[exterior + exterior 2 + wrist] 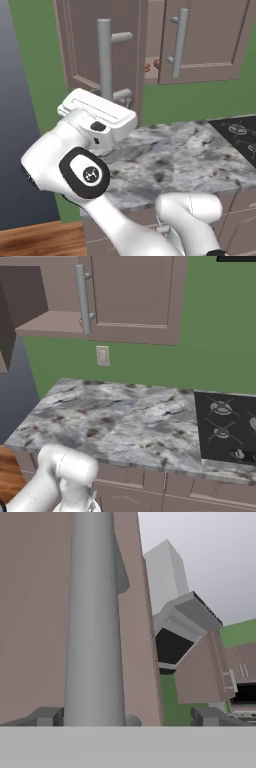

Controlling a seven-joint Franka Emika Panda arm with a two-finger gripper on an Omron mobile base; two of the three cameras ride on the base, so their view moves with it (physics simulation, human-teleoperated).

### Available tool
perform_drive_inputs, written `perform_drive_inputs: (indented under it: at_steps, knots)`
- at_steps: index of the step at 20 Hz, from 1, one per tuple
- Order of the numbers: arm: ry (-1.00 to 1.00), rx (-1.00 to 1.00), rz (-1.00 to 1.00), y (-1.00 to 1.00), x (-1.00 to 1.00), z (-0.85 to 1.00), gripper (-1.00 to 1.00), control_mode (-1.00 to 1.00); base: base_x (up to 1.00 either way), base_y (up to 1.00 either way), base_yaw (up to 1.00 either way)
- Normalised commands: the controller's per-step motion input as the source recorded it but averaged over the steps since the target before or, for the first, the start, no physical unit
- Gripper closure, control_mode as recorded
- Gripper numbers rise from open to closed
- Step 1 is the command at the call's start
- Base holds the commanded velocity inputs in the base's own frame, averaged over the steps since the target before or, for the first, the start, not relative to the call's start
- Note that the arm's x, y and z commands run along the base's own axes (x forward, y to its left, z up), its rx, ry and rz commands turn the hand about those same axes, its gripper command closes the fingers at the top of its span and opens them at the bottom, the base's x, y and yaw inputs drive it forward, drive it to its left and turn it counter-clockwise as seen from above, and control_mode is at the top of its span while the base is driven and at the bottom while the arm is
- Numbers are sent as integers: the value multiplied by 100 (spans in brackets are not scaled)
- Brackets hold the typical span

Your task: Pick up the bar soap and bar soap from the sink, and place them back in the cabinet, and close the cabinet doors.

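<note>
Gripper [125, 716] | jaws spread apart, the left door's bar handle [95, 619] standing between the fingertips, toward the 9 o'clock one; contact unclear | left cabinet door [100, 45] ajar | bar soaps [151, 65] inside the cabinet [55, 323], at 2 o'clock from the hand in the left base view | marbled counter [185, 160] below.

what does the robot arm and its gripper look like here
The arm is glossy white with rounded, tubular links. One joint carries a black rounded cap with a small white emblem. The hand is a white boxy block with a dark button-like patch. The gripper has two small dark grey fingertips.
</note>
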Motion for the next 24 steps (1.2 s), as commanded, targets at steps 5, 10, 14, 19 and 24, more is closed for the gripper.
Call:
perform_drive_inputs:
  at_steps: [5, 10, 14, 19, 24]
  knots:
    - [1, 1, 0, -44, 0, 0, -100, -100, 0, 0, 0]
    - [2, 0, 0, -47, 2, 0, -100, -100, 0, 0, 0]
    - [6, 0, 3, -52, 9, 0, -100, -100, 0, 0, 0]
    - [7, 2, 8, -55, 22, 0, -100, -100, 0, 0, 0]
    - [12, 6, 15, -59, 27, 0, -100, -100, 0, 0, 0]
